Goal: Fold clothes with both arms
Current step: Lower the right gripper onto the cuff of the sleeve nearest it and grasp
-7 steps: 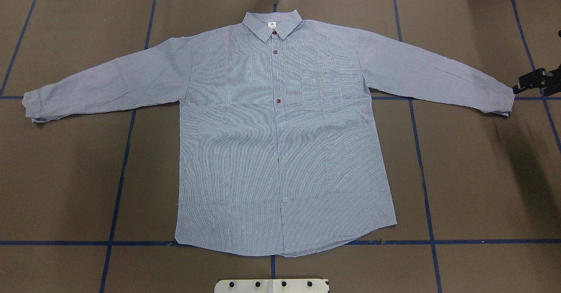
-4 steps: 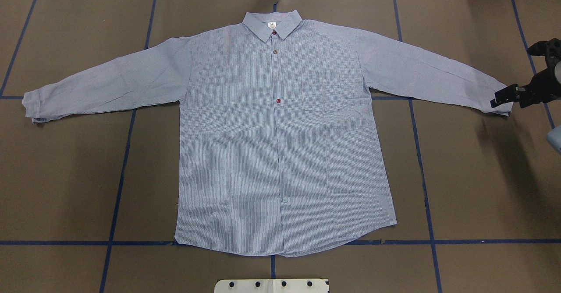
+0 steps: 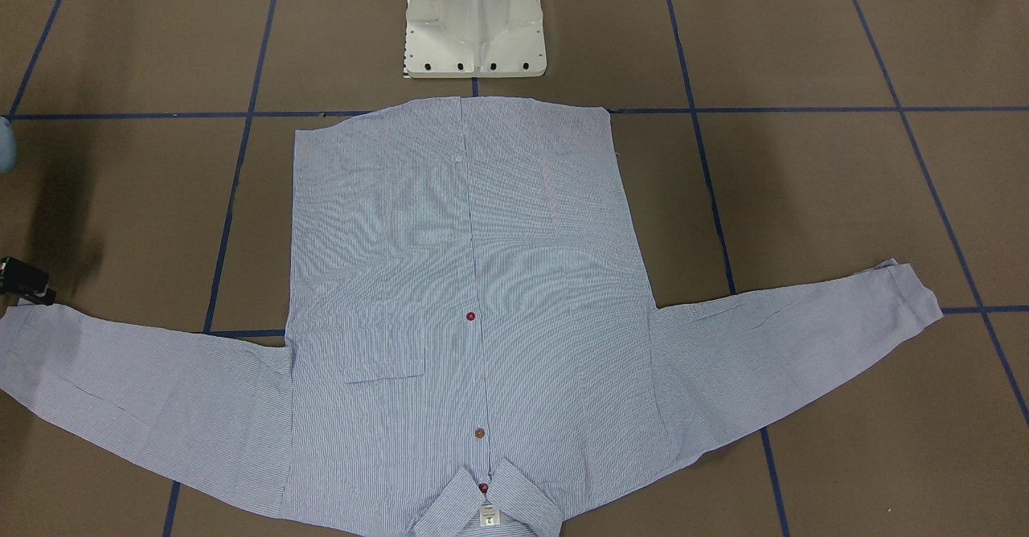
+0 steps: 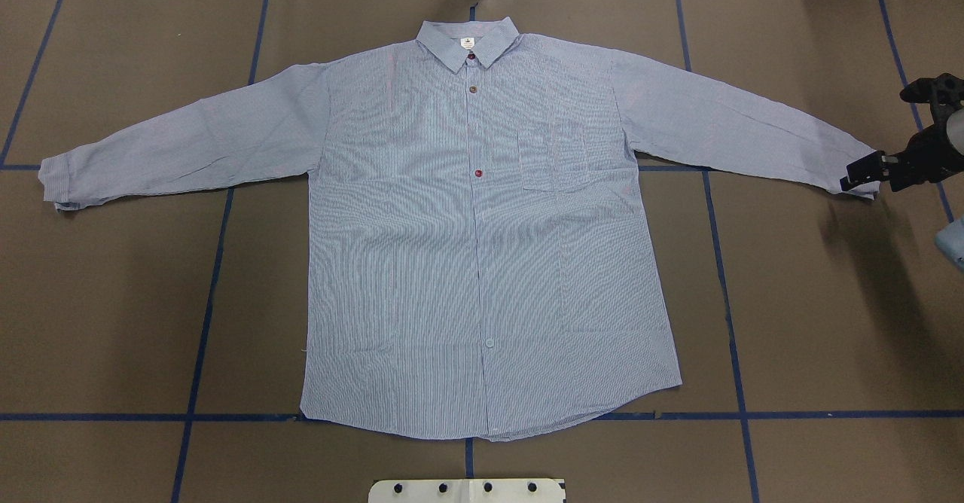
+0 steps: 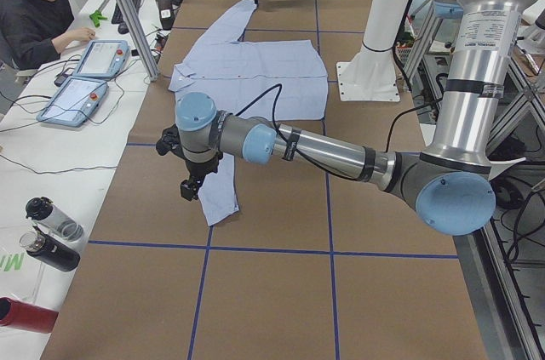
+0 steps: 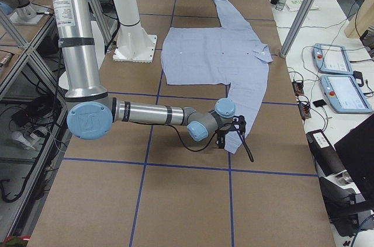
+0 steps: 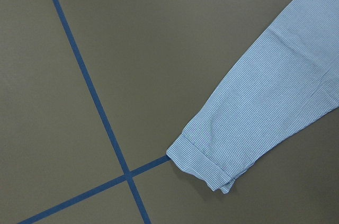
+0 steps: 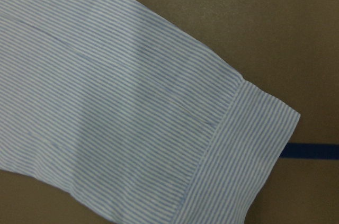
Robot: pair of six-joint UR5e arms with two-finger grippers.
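The shirt (image 4: 467, 262) lies flat on the desk (image 4: 813, 322), front up, sleeves spread wide, collar away from the robot. The right hand (image 4: 858, 174) is at one cuff (image 8: 249, 150), and the left hand (image 5: 189, 188) hangs over the other cuff (image 7: 204, 160). Open or closed? I can't tell for either.

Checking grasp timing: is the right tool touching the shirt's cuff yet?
Cannot tell. In the overhead view the right tool overlaps the cuff at its edge, but no view shows contact or a gap plainly.
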